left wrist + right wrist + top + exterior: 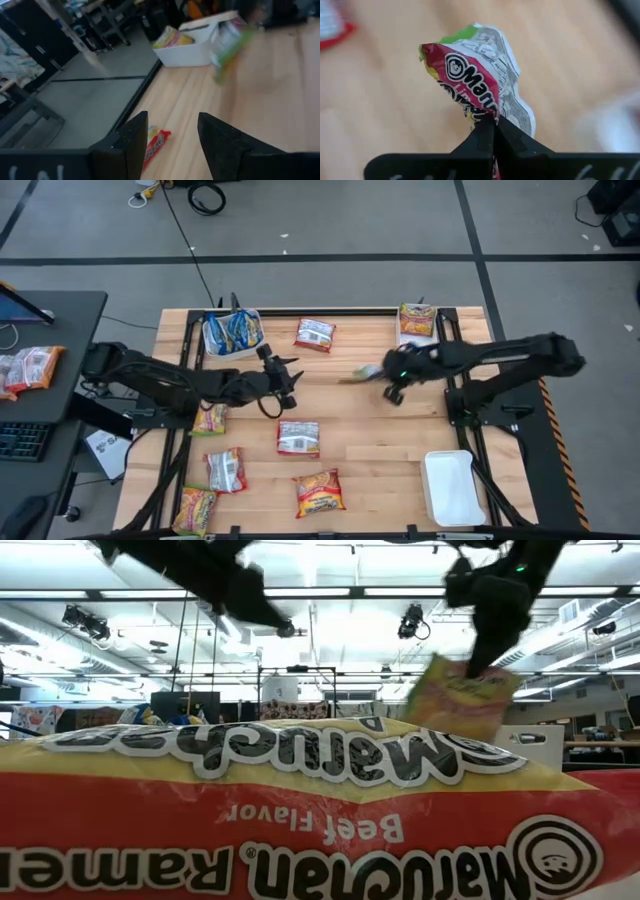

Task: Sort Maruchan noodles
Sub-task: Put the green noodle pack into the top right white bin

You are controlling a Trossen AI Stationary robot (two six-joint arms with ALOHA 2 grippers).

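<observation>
Right gripper (494, 121) pinched shut on edge of yellow-green crinkly plastic noodle packet (479, 80), lifted off light wooden table (400, 440), mid-table near white rectangular tray (415, 330) with orange-red packets. Light, floppy wrapper, brittle inside; edge pinch likely slippery. Left gripper (170, 135) parted, empty, hovering mid-table.

Yellow-green packet (480, 85) lifted, others (298, 437) scattered flat

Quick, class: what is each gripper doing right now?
Left gripper: open, empty.
Right gripper: shut on a yellow-green noodle packet.
</observation>
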